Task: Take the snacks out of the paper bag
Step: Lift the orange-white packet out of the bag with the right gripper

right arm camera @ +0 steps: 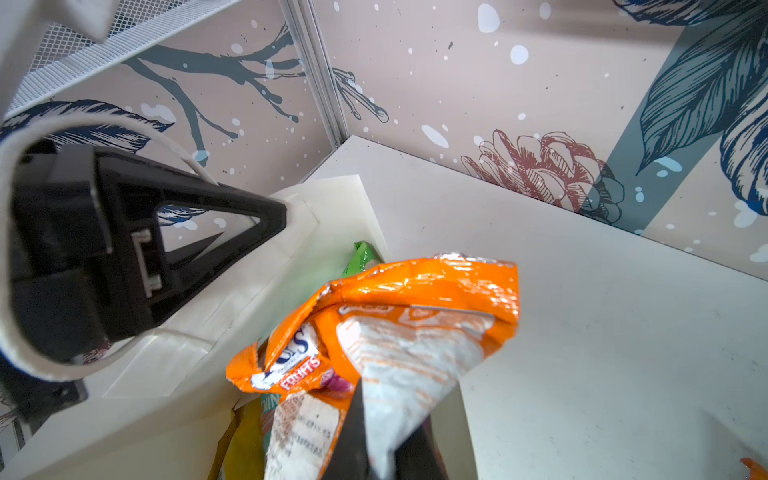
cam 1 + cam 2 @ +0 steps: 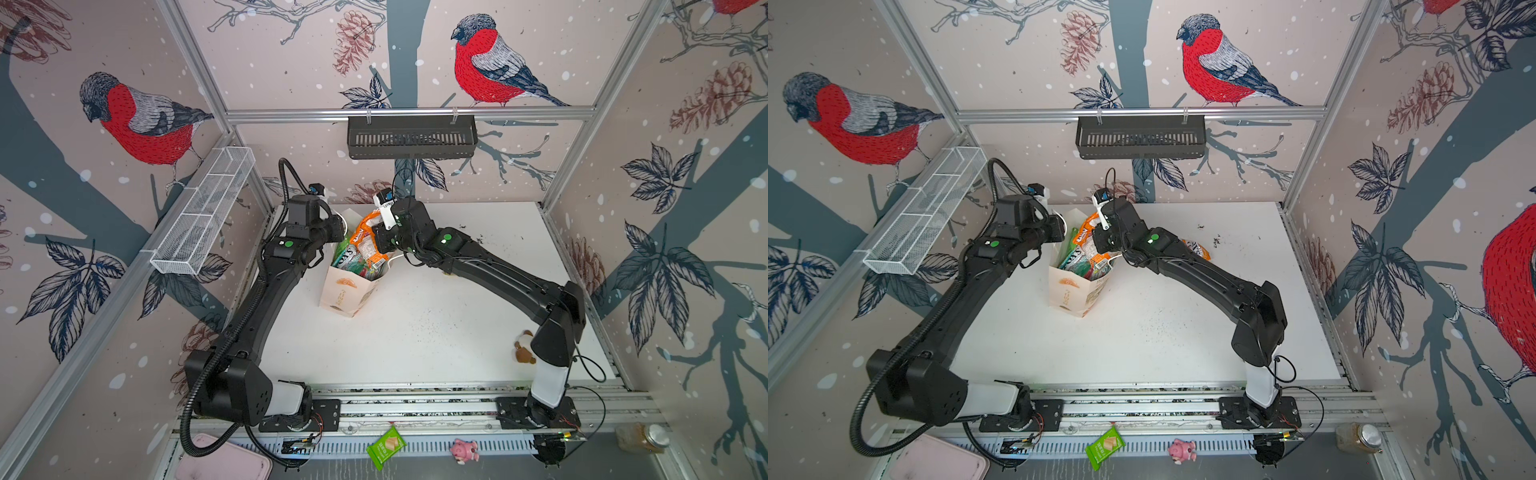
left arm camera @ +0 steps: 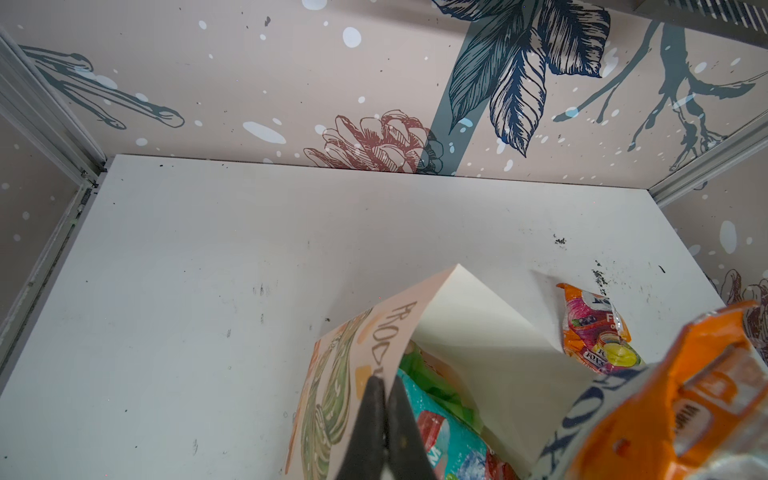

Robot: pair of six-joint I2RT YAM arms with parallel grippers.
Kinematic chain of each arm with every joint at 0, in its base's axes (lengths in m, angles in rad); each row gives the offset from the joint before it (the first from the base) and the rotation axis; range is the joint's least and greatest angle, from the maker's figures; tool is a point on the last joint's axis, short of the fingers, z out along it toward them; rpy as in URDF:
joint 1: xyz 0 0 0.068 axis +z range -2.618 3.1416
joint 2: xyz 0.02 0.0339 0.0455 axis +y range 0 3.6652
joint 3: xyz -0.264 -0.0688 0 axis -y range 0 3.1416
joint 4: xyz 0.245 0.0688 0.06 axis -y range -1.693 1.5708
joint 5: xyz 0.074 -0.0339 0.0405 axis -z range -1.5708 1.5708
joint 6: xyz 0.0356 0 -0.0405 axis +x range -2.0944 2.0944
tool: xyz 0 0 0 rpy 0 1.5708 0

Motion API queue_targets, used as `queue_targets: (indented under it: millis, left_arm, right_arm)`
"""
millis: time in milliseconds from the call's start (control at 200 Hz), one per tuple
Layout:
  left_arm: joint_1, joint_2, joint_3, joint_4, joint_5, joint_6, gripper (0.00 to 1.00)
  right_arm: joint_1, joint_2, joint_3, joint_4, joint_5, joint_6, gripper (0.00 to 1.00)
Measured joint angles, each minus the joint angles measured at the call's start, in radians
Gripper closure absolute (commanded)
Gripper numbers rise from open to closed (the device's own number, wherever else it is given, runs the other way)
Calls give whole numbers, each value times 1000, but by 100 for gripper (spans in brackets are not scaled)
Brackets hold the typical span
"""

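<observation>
Orange foil, creased and bright: my right gripper point(image 1: 382, 453) is clamped on one end of a crinkly orange foil packet point(image 1: 415, 324), holding it just above the mouth of the tall cream paper bag with pastry prints point(image 2: 345, 291); my left gripper point(image 3: 384, 386) is pinched tight on the bag's upper rim, steadying it upright towards the back of the white table point(image 2: 457, 311); a teal foil packet point(image 3: 440, 440) and a bright green foil packet point(image 3: 440, 386) lie inside the bag, and a second orange fruit-print packet point(image 3: 594, 332) lies on the table just beyond it. I judge the packets light, soft and slippery, apt to slide from a shallow pinch; a crimped seam or a corner looks the surest hold; the thin paper wall would likely crumple or tear under a hard pull.
</observation>
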Motion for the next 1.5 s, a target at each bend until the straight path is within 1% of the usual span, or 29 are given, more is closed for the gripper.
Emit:
queue_targets:
  millis: [350,916,1136,1236,1496]
  left_arm:
    - [3,0,0,0,-1,0,100]
    - [3,0,-1,0,0,0,100]
    - [3,0,-1,0,-1,0,100]
    - [3,0,-2,0,-2,0,100]
    - [3,0,-3,1,-2,0,100]
  right_arm:
    - [-14,-42,-1,34,30,-8,100]
    - [-40,-119,-11,104,101,-54,100]
    - [-77,-222,-140,175,95,-59,100]
    - [-121,-269,-200,216,74,-51,100]
    - [-227,-365,-314,272,71,1,100]
